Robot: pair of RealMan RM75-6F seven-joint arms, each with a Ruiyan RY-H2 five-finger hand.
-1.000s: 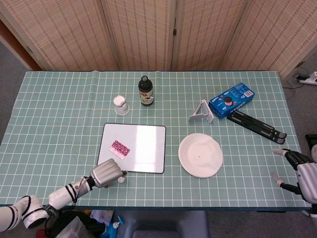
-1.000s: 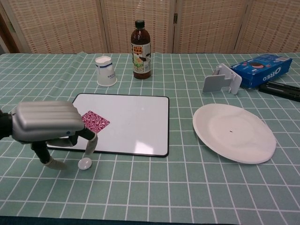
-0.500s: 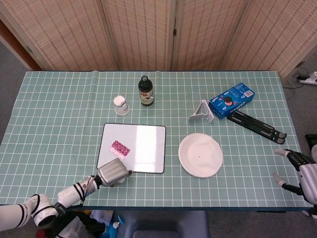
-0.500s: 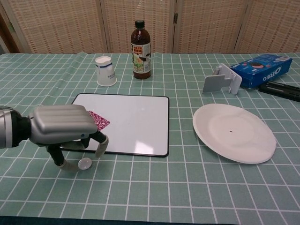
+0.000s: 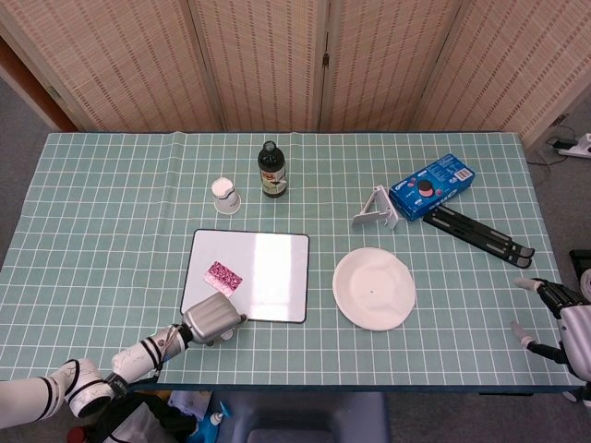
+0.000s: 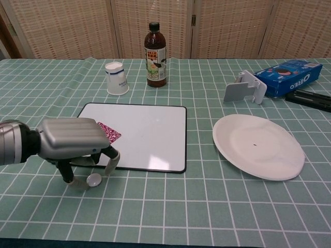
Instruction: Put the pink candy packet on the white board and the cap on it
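Judging from how things lie, half the task is done: the pink candy packet [image 5: 223, 275] already rests flat on the white board [image 5: 268, 277], near its left edge. What is left is the cap [image 6: 93, 179], a small white disc lying on the table [image 5: 111, 231] just off the board's near edge.

The left hand [image 6: 72, 142] is lowered over the cap, palm down. Its fingers [image 6: 113, 159] curl around the cap and look to touch or nearly touch it, but the cap sits on the table and I cannot tell whether it is actually pinched. By my reading, the step in hand is the grasp, with the lift and the placing onto the packet to follow.

The right hand [image 5: 565, 320] hangs at the table's near right corner, fingers spread, holding nothing.

As for writing, the blue box [image 6: 288, 76] reads "OREO". The brown bottle [image 6: 155, 54] and the upturned paper cup [image 6: 117, 78] carry labels too small to read.
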